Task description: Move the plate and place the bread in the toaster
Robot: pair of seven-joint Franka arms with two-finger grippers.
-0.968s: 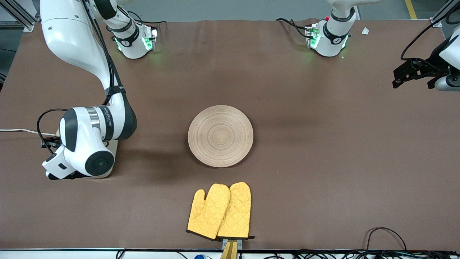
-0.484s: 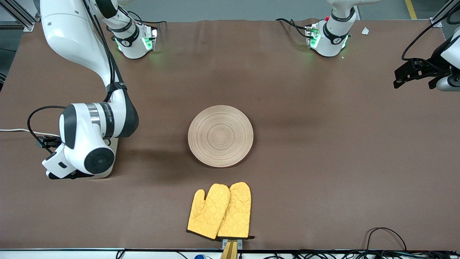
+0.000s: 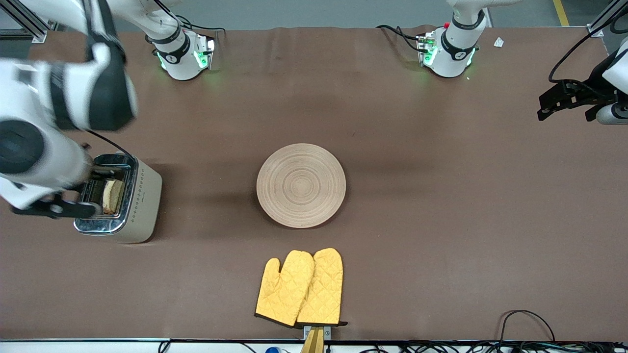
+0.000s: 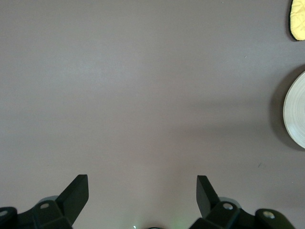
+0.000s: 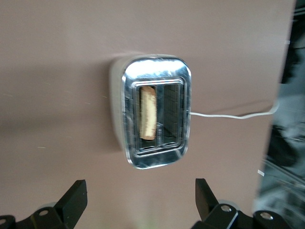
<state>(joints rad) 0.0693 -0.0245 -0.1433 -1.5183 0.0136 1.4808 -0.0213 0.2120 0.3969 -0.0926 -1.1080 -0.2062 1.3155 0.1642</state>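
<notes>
Right gripper (image 5: 138, 200): black two-finger tool, jaws spread wide and empty, raised over the toaster at the right arm's end of the table.

Toaster (image 3: 128, 201): boxy two-slot appliance, cream sides, shiny chrome top, a row of small dots down one side and a thin white cord (image 5: 233, 115) leading off its end. No brand or lettering can be read on it.

Bread (image 3: 112, 195): single tan slice with a darker crust, standing on edge in one slot, its top edge showing above the chrome; the other slot looks empty.

Plate (image 3: 301, 185): round, shallow, pale wooden dish with concentric ring grooves, bare, at the middle of the table, well apart from the toaster.

Left gripper (image 4: 142, 196): black fingers spread wide, holding nothing, waiting above bare table at the left arm's end.

Oven mitts (image 3: 300, 288): pair of yellow quilted mitts, overlapping, nearer to the front camera than the plate. No label visible.

Table (image 3: 441, 220): flat brown cover.

Progress, as judged: bread appears loaded, so that step looks done. Whether the plate already sits where it belongs cannot be told; if so, little remains. Pressing a lever, if wanted, is not shown.
</notes>
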